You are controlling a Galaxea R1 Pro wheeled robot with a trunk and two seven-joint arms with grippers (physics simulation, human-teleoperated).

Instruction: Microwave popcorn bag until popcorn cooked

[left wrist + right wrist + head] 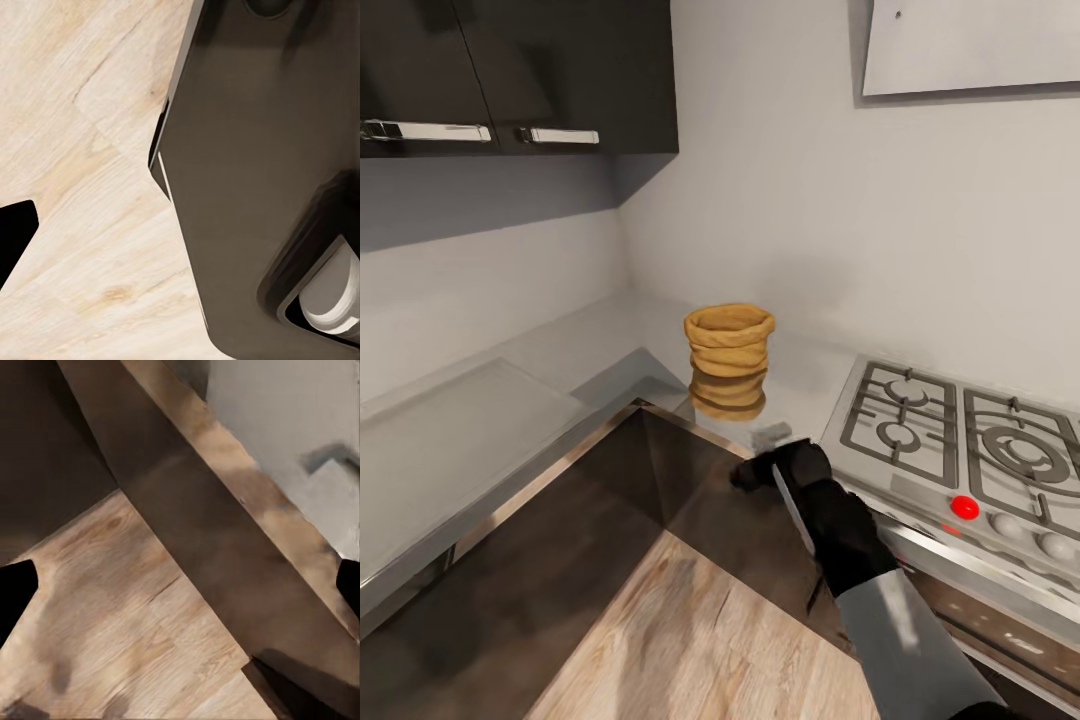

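1. Approach phase: the right gripper [760,470] hangs above the counter edge; whether its fingers are parted cannot be told.
2. Target: a squat tan crumpled paper popcorn bag [729,343] with rolled rim stands upright on the smooth grey reflective countertop [480,420], in the corner beside the steel gas hob [960,440].
3. Next move, by judgement: raise, reach forward, grasp.

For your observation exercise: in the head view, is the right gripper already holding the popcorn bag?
No. The popcorn bag stands alone on the countertop, while the right gripper hangs above the counter edge, apart from it.
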